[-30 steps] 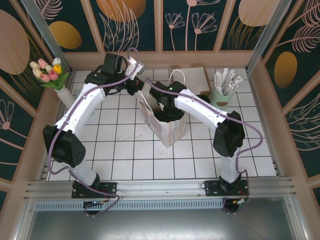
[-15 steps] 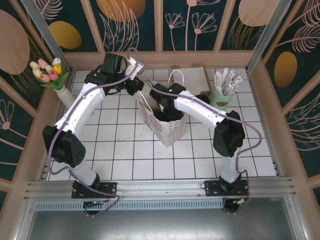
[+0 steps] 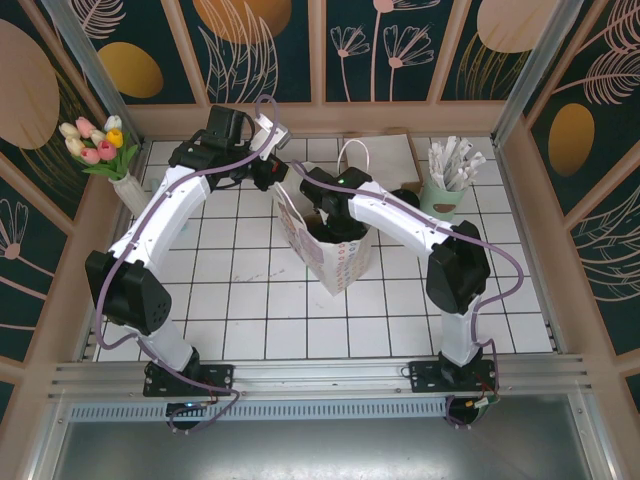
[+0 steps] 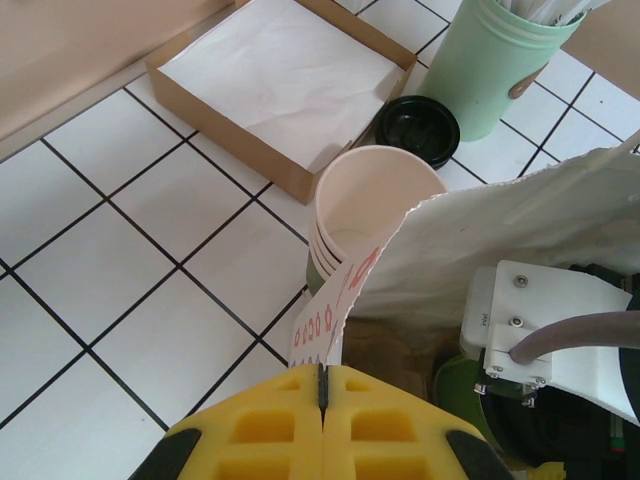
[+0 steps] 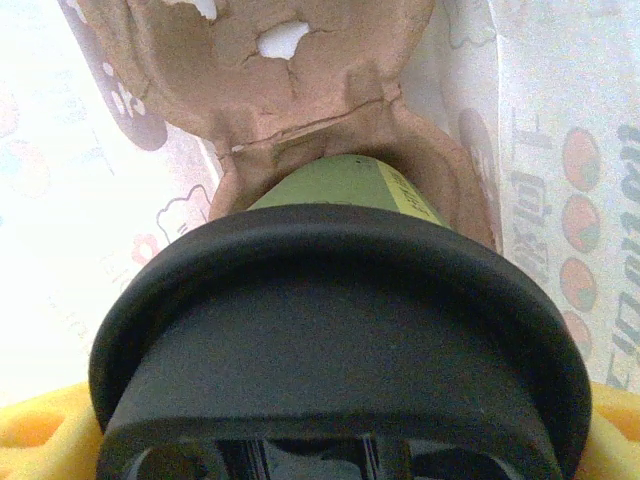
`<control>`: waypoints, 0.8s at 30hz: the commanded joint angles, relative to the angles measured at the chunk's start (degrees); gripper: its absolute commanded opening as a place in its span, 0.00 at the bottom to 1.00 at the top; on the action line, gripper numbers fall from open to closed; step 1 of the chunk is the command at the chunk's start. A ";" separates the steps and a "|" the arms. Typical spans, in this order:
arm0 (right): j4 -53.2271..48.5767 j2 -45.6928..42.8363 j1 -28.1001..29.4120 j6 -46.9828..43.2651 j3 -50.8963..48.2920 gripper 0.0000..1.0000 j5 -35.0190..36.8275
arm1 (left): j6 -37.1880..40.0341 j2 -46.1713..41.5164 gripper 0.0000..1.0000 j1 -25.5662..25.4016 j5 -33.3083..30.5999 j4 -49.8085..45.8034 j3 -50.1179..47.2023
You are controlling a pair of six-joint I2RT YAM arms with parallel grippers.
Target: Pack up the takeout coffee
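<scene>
1. Reading this as the placing step: the right gripper [image 5: 328, 428] is down inside the paper bag [image 3: 335, 262]. Its yellow fingers [image 5: 35, 435] are clamped on either side of the takeout coffee [image 5: 345, 185].
2. Coffee check: the dark green cup wears its black lid [image 5: 340, 320], and the lid end is nearest the wrist camera. The cup's base points down at a brown pulp cup carrier [image 5: 300, 90] on the bag's floor. The base looks to be at or inside one of the wells, but I cannot tell whether it is seated.
3. Over on the other side, the left gripper [image 4: 322, 385] is pinched tight on the bag's paper rim, holding the mouth open for its partner.
4. Bystanders outside the bag:
   - A stack of paper cups [image 4: 375, 215] stands just beside the bag.
   - A spare lid [image 4: 418, 128], a mint cup [image 4: 500, 60] of white sticks and a napkin tray [image 4: 280, 85] sit beyond the stack.
5. Next move, as I judge it: ease the cup straight down until the well takes its base, then release it. After that, lift the arm out vertically without snagging the lid.
6. Watch-out: the bag walls press close on both sides, so any tilt could tip the cup. The left grip should hold that rim until the right arm is clear.
</scene>
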 commanded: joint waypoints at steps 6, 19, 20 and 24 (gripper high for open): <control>-1.03 1.18 -0.82 0.11 -1.11 0.71 1.43 | 1.22 -0.07 0.00 0.19 1.28 -0.99 1.31; -1.53 1.09 -1.18 0.77 -1.14 0.71 0.12 | 1.39 -0.01 0.00 0.15 1.10 -1.40 1.58; -1.70 1.12 -1.22 0.79 -0.90 0.71 0.11 | 1.47 0.03 0.00 0.17 1.27 -1.36 1.58; -3.35 1.16 -1.18 0.83 0.46 0.70 0.50 | 1.53 -0.23 0.00 0.19 0.95 -1.34 1.49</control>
